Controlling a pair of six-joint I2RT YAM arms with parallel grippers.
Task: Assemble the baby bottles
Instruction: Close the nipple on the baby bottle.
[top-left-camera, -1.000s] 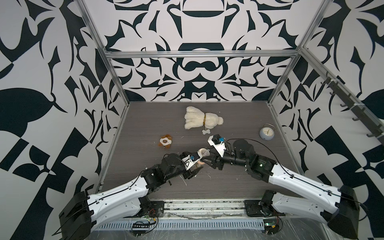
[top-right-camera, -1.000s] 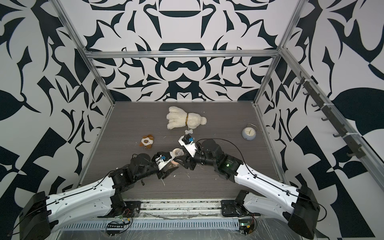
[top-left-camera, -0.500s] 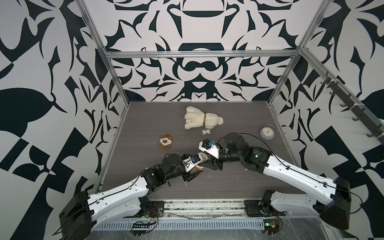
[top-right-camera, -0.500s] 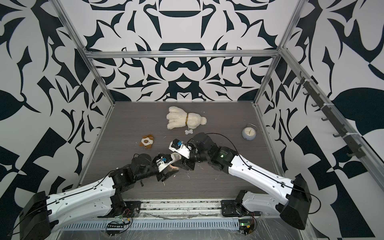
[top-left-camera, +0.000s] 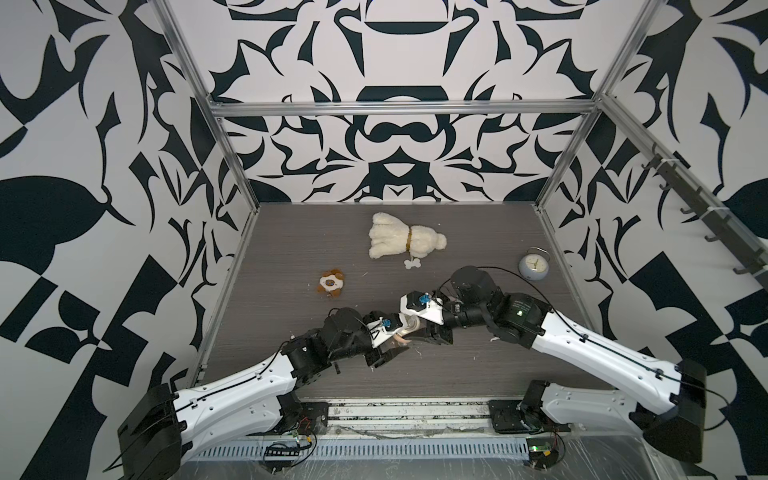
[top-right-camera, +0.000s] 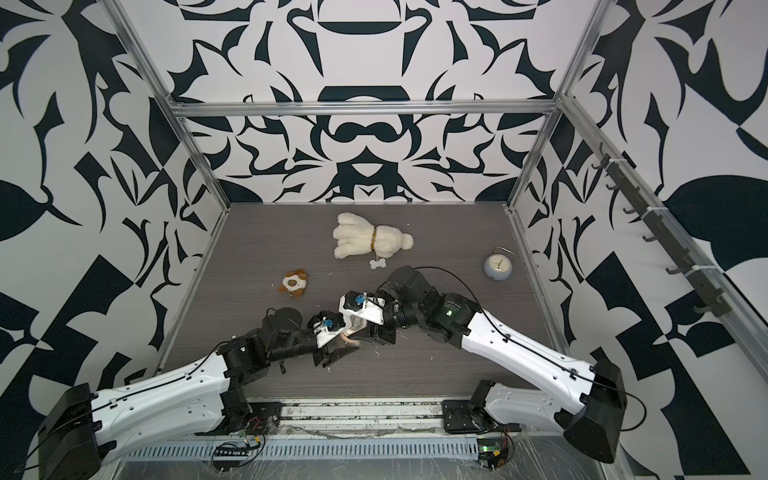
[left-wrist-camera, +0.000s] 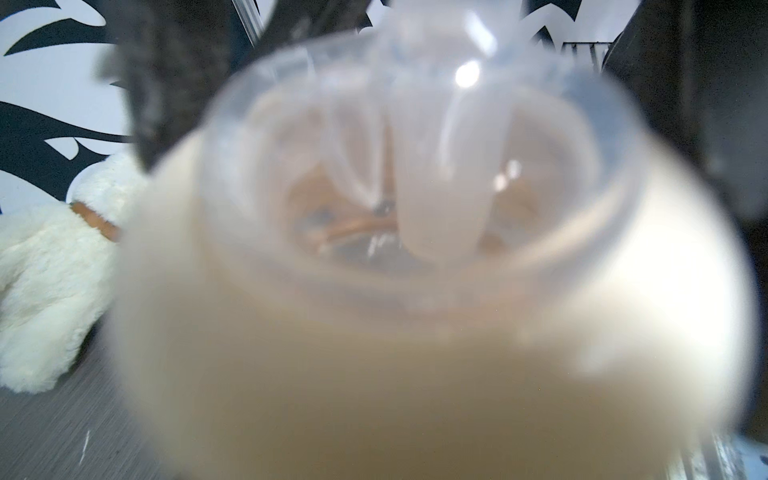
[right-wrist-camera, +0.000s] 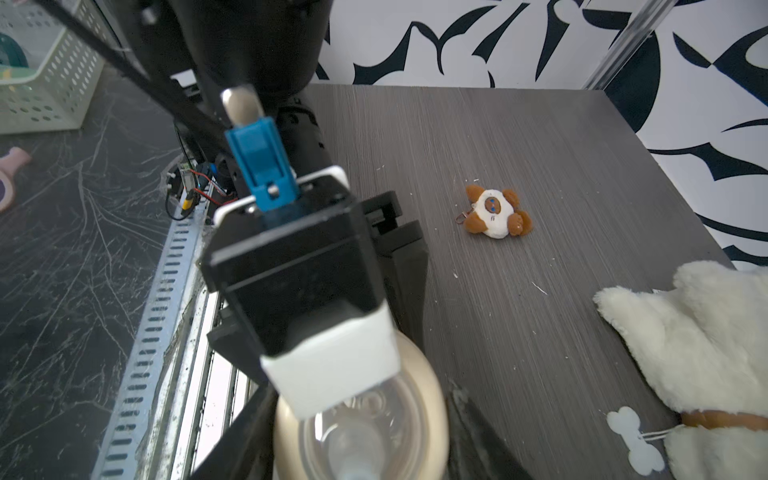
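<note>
Right pincer (top-left-camera: 419, 332), in both top views, stands half closed around the cream collar (top-left-camera: 410, 325). It meets the left pincer (top-left-camera: 392, 351) tip to tip. That one is wide open with a peach piece (top-left-camera: 401, 340) at its tips, and its hold is hidden. Bare table (top-left-camera: 457, 374) surrounds both.

Left wrist view: the blurred collar (left-wrist-camera: 374, 353) fills nearly everything, with dark fingers (left-wrist-camera: 166, 83) flanking it.

Right wrist view: fingers (right-wrist-camera: 482, 440) hug the collar's rim (right-wrist-camera: 436, 407). Beyond them is open table up to a small toy (right-wrist-camera: 494, 214).
</note>
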